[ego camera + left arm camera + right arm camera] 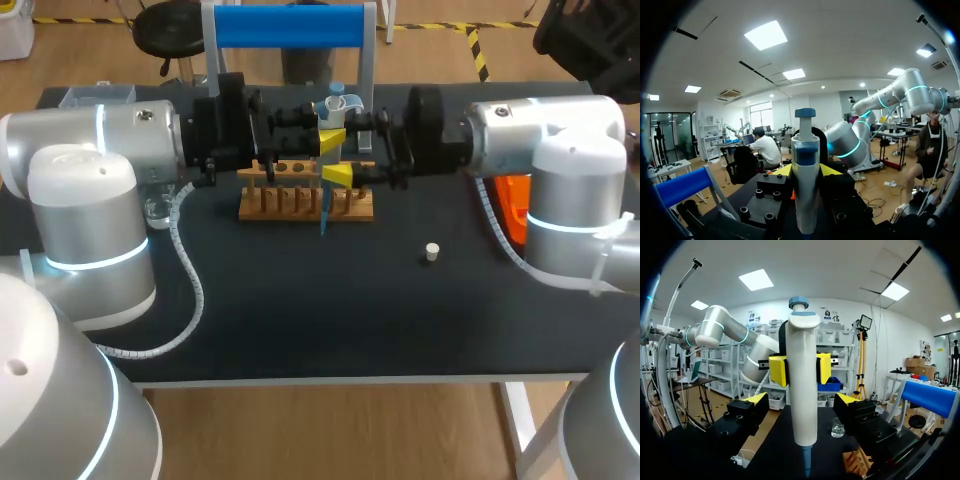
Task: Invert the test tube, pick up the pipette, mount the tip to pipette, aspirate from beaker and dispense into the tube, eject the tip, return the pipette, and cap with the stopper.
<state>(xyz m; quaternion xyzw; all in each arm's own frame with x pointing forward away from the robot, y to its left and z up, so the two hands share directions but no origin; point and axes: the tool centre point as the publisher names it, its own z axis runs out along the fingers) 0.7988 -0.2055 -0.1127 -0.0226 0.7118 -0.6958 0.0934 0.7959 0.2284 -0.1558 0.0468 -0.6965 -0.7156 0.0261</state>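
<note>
Pipette: the pipette point(802, 340) stands upright with its long axis vertical and its blue end down, over the rack point(305, 205) at mid-table point(300, 300).
Left gripper: my left gripper point(806, 171) is clenched on the pipette body from both sides.
Right gripper: my right gripper point(801, 400) is released. Its fingers are spread and the pipette stands between them, untouched.
Key relation: the pipette is dead ahead of the right gripper, so I judge the next move needs only a squeeze.
Elsewhere: the stopper point(432, 252) lies on the table, nearer my right arm.
Unclear: I can't tell whether the blue end is a mounted tip, and the grippers hide the test tube.
</note>
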